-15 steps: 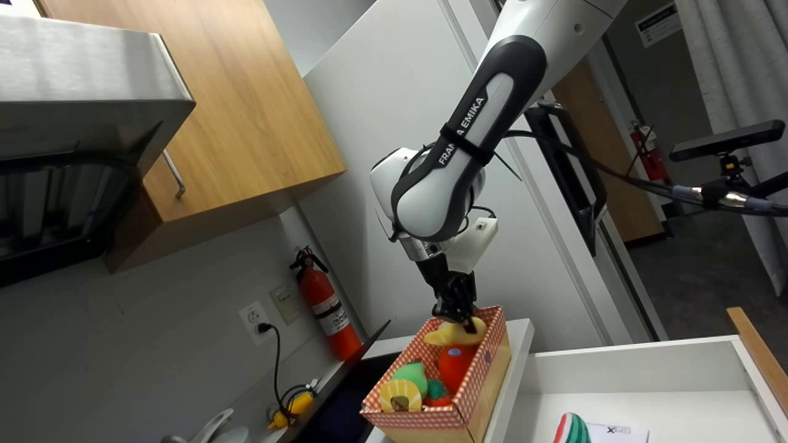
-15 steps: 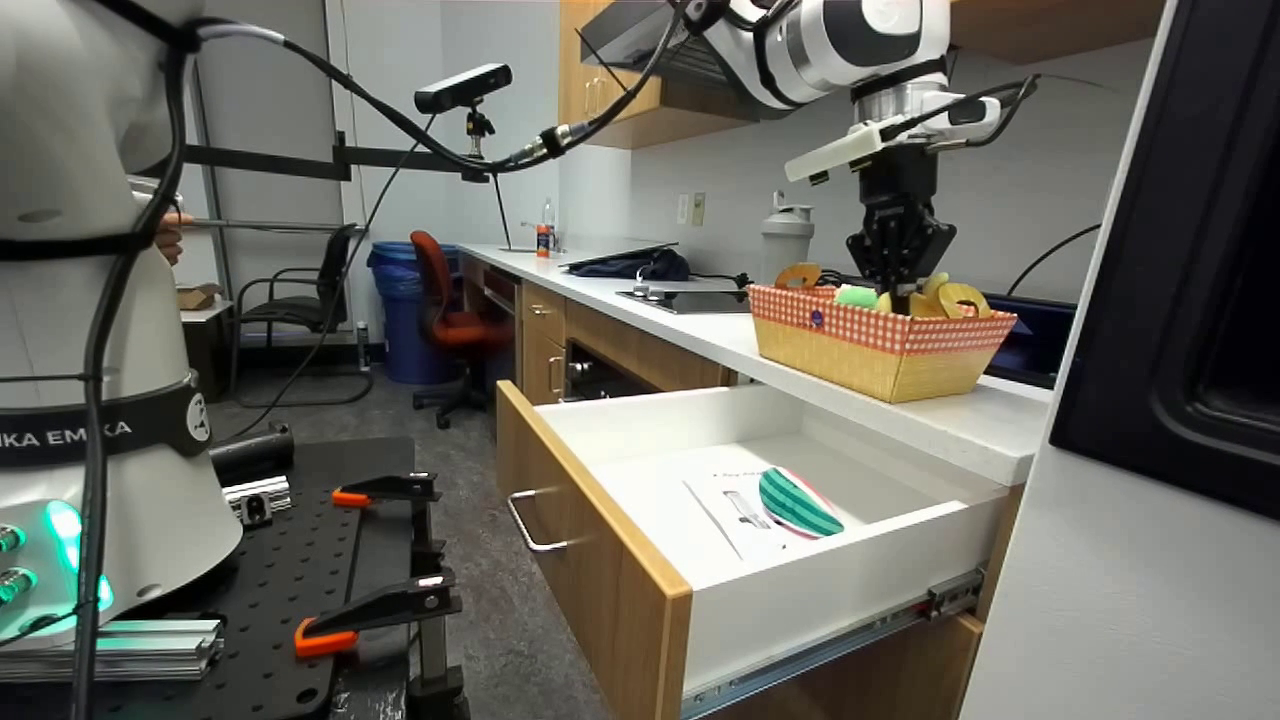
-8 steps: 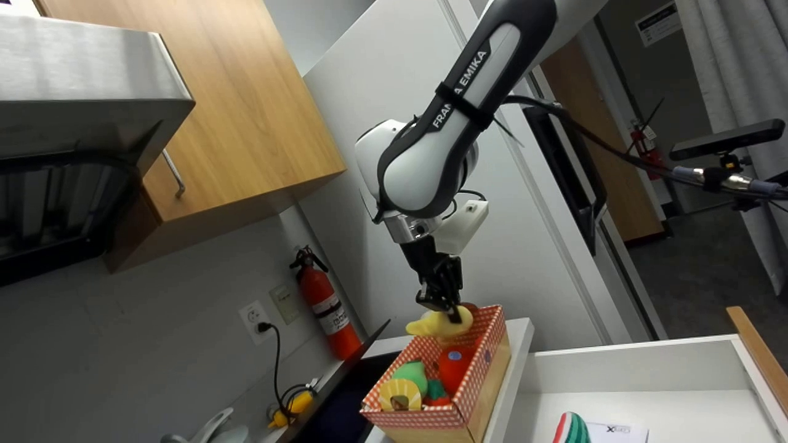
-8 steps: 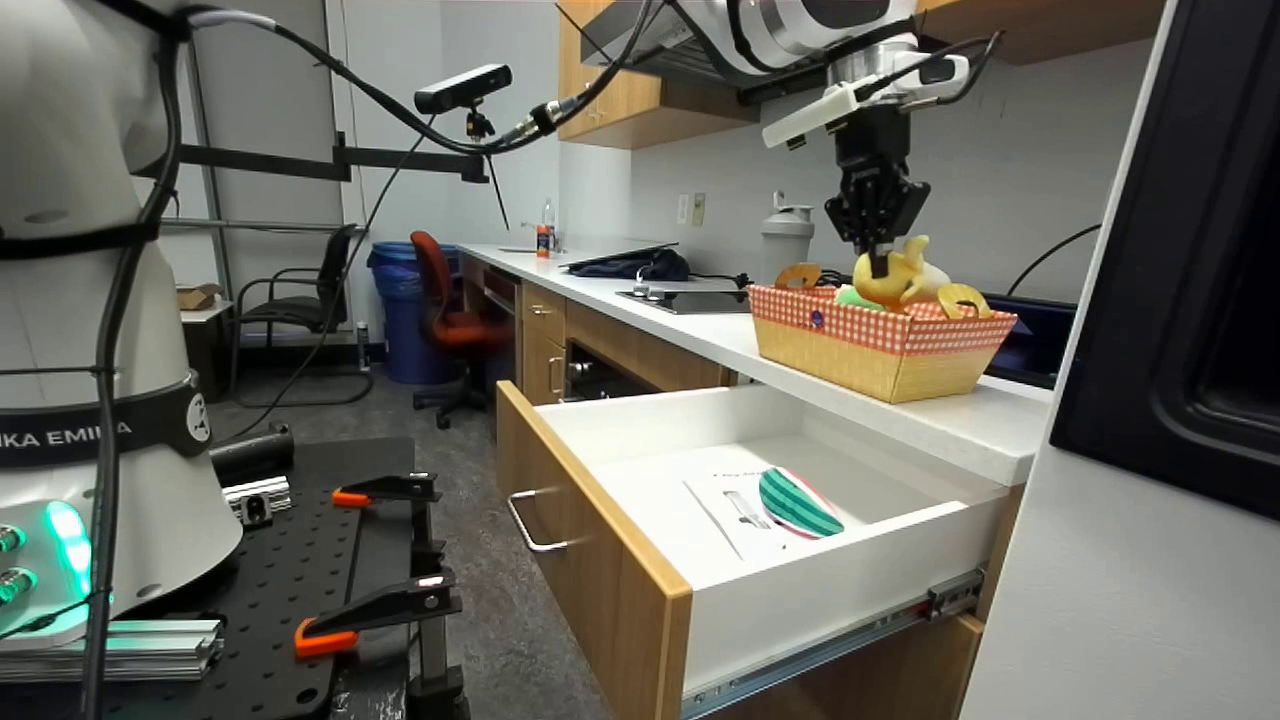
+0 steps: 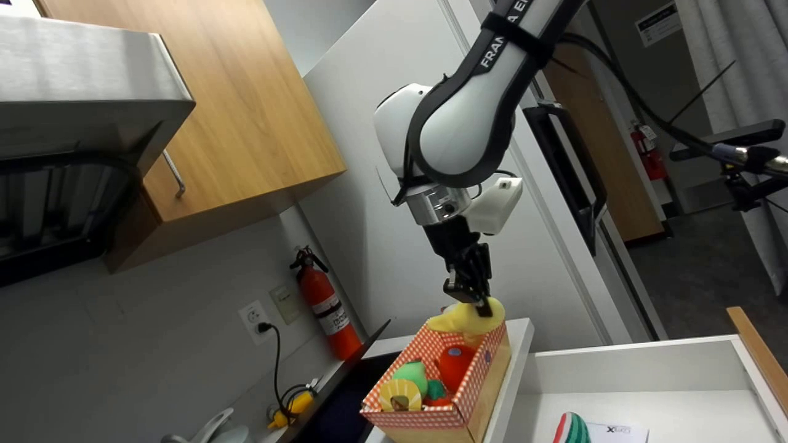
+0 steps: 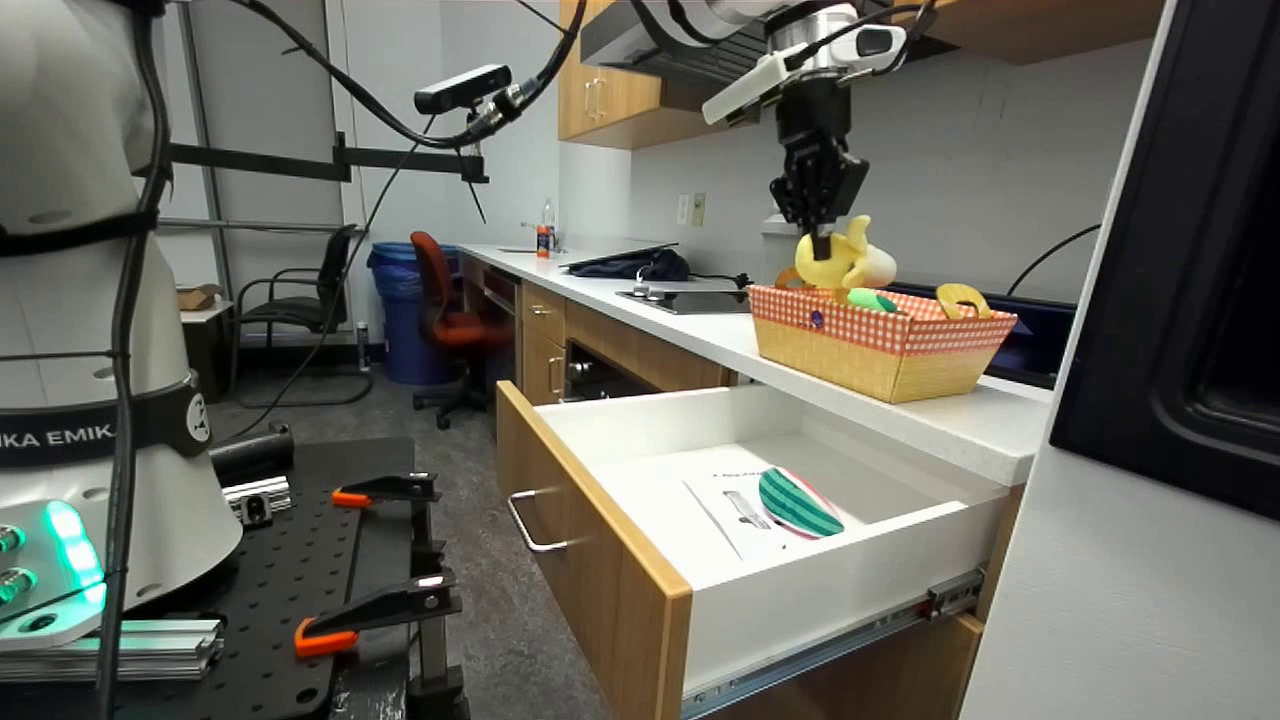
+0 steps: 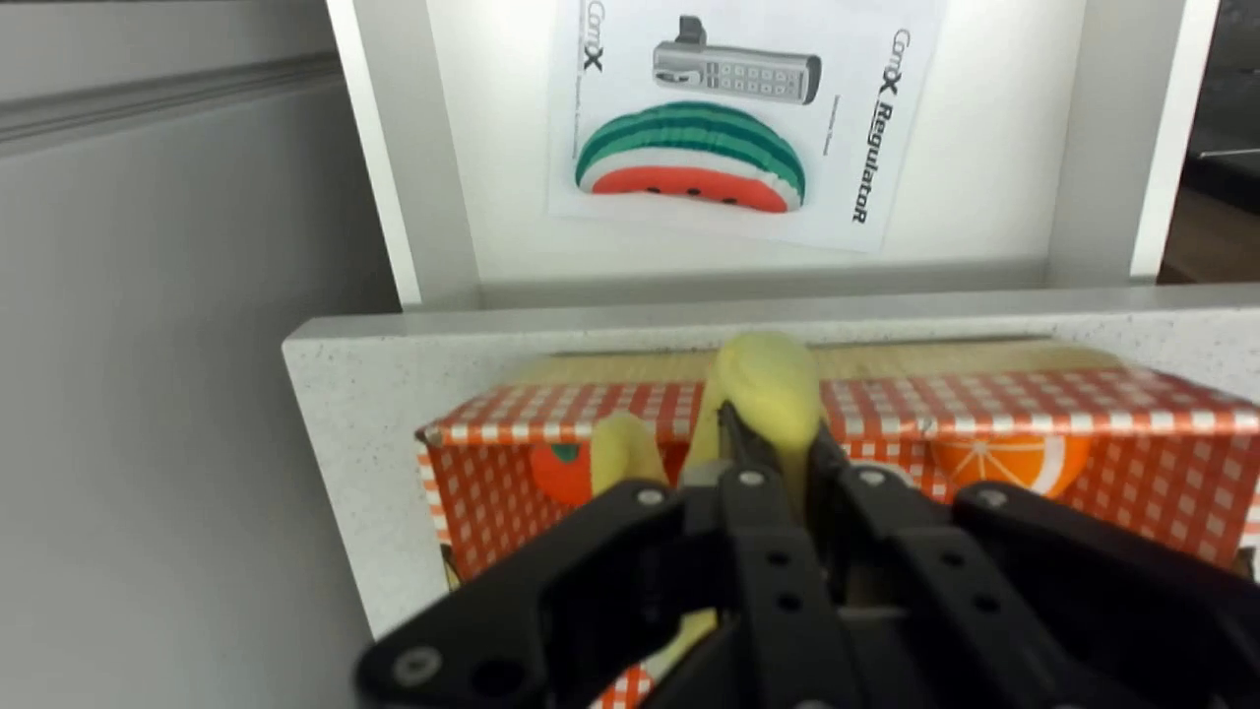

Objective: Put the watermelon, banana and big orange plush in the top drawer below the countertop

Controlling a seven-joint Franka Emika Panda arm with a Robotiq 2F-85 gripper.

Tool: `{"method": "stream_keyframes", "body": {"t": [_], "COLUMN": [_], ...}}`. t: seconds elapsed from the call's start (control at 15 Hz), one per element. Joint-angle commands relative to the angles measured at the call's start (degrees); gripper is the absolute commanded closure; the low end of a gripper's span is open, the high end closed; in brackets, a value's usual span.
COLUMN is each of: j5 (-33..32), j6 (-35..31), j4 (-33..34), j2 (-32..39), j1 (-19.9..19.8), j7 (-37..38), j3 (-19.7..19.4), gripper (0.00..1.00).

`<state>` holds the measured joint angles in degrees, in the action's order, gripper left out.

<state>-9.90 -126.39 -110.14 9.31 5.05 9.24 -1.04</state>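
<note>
Banana (image 5: 462, 319) is clamped in pincer (image 7: 776, 431) over basket (image 6: 860, 355) — transfer step, as judged; carriage to near drawer (image 6: 850, 580) is required.

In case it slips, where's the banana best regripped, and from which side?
Probably from above, across the rounded end of the banana, where the gripper holds it: plain there, while a peel flap and pale tip stick out further along.

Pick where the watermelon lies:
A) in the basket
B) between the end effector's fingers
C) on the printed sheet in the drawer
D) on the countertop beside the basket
C, since the wrist view shows the watermelon on the printed sheet, inside the white walls of the drawer.
</note>
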Motion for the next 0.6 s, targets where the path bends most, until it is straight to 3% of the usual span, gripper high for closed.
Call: {"method": "stream_keyframes", "body": {"t": [0.0, 0.53], "j5": [-1.8, -3.0], "j6": [-4.7, -7.4], "j4": [-12.3, -24.3], "j2": [-8.2, -14.1], "j1": [-0.3, -1.1], "j7": [3.0, 5.3], "j3": [0.8, 2.2], "gripper": [0.98, 0.98]}}
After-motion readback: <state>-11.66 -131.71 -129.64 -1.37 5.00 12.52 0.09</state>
